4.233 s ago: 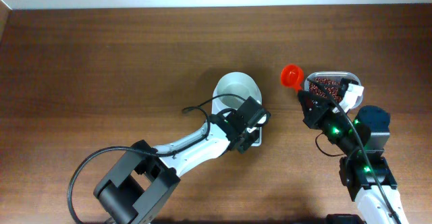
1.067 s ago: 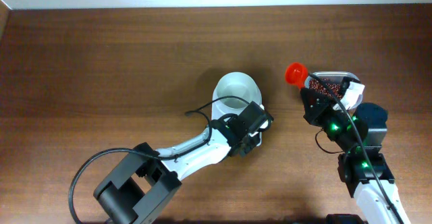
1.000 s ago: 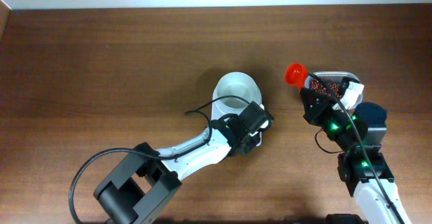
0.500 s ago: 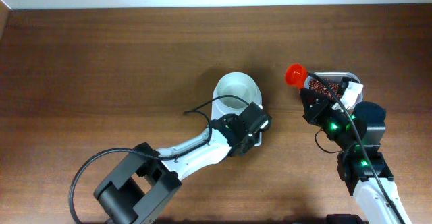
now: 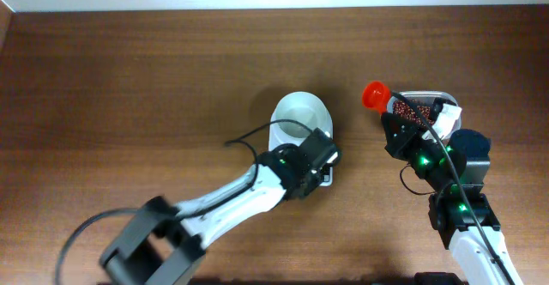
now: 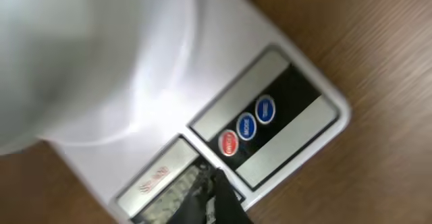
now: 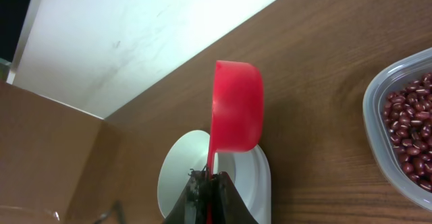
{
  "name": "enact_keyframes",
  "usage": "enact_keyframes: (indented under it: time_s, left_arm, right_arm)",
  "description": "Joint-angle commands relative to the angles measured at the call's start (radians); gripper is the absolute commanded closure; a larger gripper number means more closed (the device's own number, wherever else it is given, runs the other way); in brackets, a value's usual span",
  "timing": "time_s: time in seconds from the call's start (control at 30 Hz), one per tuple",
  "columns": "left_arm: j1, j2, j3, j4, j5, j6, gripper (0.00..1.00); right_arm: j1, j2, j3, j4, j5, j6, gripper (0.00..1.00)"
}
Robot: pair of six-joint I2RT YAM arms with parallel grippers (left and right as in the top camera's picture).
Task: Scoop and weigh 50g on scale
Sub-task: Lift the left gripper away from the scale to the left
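The scale (image 6: 202, 82) sits mid-table. Its long axis runs from 12 o'clock, where the bowl (image 5: 299, 118) stands, to 6 o'clock, where the button panel (image 6: 270, 126) is. The left gripper (image 6: 210, 187) hangs over the panel end with its fingertips nearly together, gripping nothing, and hides part of the display (image 6: 162, 183). At 3 o'clock of the scale, the beans (image 5: 414, 109) lie in a clear tub (image 7: 370, 109). Between scale and tub, the right gripper (image 7: 208, 178) clamps the handle of a red scoop (image 5: 373, 94), whose cup points toward 11 o'clock.

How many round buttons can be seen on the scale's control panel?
3, in one diagonal row on the scale: red button lowest, middle blue button beside it, upper blue button last. None seem hidden.
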Motion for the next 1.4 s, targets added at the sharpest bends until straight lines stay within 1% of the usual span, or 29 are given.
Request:
enact_keyframes:
  time_s: [0.0,0.03,0.13,0.2,0.3,0.37,0.43,0.47,0.53,0.63,0.7,0.8,0.93,1.2,1.37]
  left_arm:
    - [0.005,-0.100,0.026,-0.014,-0.013,0.001,0.43]
    - [0.005,-0.101,0.026,-0.021,-0.013,0.002,0.01]
    - [0.008,-0.100,0.025,-0.050,-0.017,0.006,0.01]
    - [0.009,-0.100,0.025,-0.120,0.014,0.006,0.01]
    - [0.030,-0.108,0.026,-0.185,0.026,0.010,0.01]
    - [0.070,-0.129,0.026,-0.241,0.083,0.073,0.01]
    - [0.143,-0.181,0.026,-0.301,0.182,0.170,0.01]
    - [0.202,-0.228,0.026,-0.330,0.248,0.227,0.01]
    - [0.268,-0.287,0.026,-0.357,0.318,0.297,0.01]
    - [0.345,-0.371,0.026,-0.373,0.369,0.350,0.01]
    - [0.380,-0.428,0.026,-0.369,0.375,0.349,0.01]
    - [0.389,-0.473,0.026,-0.369,0.373,0.349,0.01]
    - [0.389,-0.473,0.026,-0.369,0.374,0.349,0.01]
    - [0.389,-0.473,0.026,-0.346,0.373,0.349,0.01]
    - [0.389,-0.473,0.026,-0.354,0.398,0.349,0.01]
  right_arm:
    - [-0.008,0.002,0.017,0.007,0.008,0.003,0.96]
    - [-0.008,0.002,0.017,0.007,0.008,0.003,0.96]
    - [-0.008,0.002,0.017,0.007,0.008,0.003,0.96]
    - [-0.008,0.002,0.017,0.007,0.008,0.003,0.96]
    - [-0.008,0.002,0.017,0.007,0.008,0.003,0.96]
    - [-0.008,0.002,0.017,0.007,0.000,0.003,0.96]
    - [-0.008,0.002,0.017,0.007,-0.017,0.003,0.96]
    - [-0.008,0.002,0.017,0.007,-0.022,0.003,0.96]
    - [-0.008,0.002,0.017,0.007,-0.022,0.003,0.96]
    - [-0.008,0.002,0.017,0.007,-0.023,0.003,0.96]
    - [-0.008,0.002,0.017,0.007,-0.034,0.003,0.96]
    - [-0.008,0.002,0.017,0.007,-0.037,0.014,0.96]
    - [-0.008,0.002,0.017,0.007,-0.060,0.075,0.96]
    - [-0.008,0.002,0.017,0.007,-0.220,0.075,0.96]
    - [-0.008,0.002,0.017,0.007,-0.248,0.075,0.96]
